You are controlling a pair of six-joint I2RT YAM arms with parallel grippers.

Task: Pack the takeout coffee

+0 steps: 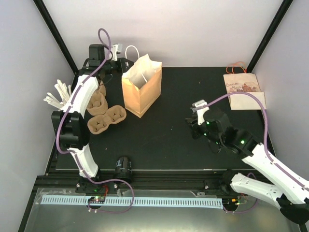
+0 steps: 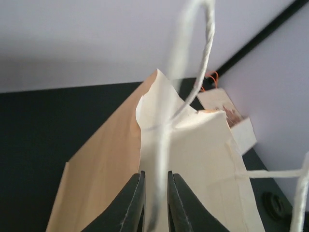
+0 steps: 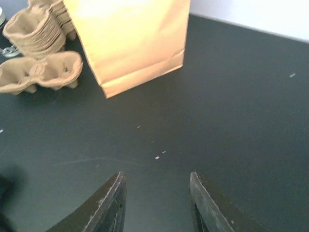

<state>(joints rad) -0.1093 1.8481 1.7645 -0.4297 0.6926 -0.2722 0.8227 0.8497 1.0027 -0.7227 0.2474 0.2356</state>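
A brown paper bag (image 1: pixel 141 89) with white cord handles stands open at the back middle of the black table. It also shows in the left wrist view (image 2: pixel 106 159) and the right wrist view (image 3: pixel 133 38). My left gripper (image 1: pixel 119 65) is at the bag's back left rim, and its jaws (image 2: pixel 156 186) are closed narrowly on a white handle cord (image 2: pixel 200 72). My right gripper (image 1: pixel 195 121) hovers open and empty (image 3: pixel 157 193) over bare table to the right of the bag. No coffee cup is clearly visible.
Pulp cup carriers (image 1: pixel 105 120) lie left of the bag, beside a stack of them (image 1: pixel 96 102); both show in the right wrist view (image 3: pixel 41 72). A black cylindrical object (image 1: pixel 123 166) sits at the near edge. Flat printed bags (image 1: pixel 244 89) lie back right. White paper items (image 1: pixel 58 94) are far left.
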